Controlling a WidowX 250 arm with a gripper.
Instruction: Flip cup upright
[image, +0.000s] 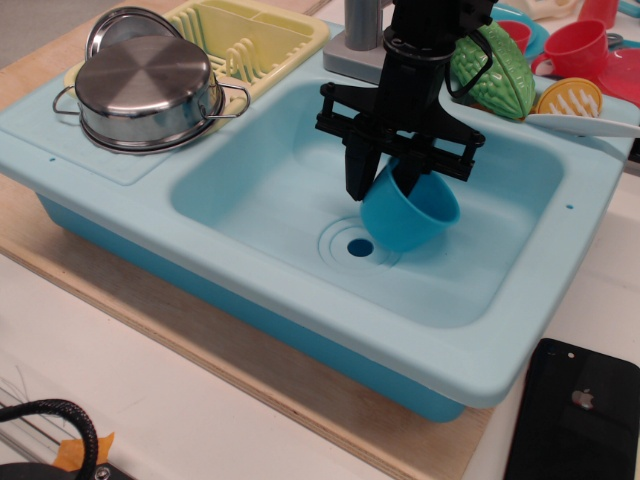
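Observation:
The blue cup (408, 218) is inside the light-blue sink (260, 190), just right of the drain (359, 246). It is tilted, with its opening facing up and to the right and its base low on the left. My black gripper (387, 183) comes down from above and is shut on the cup's near rim. One finger (357, 176) is outside the wall and the other finger (416, 186) is inside the opening. The cup looks raised a little off the sink floor.
A steel pot (148, 92) sits on the left drainboard, with a yellow dish rack (255, 40) behind it. The grey faucet base (360, 45) stands behind the sink. A green object (495, 75), a red handled cup (578, 50) and a yellow piece (568, 97) are at the back right. A black phone (578, 415) lies front right.

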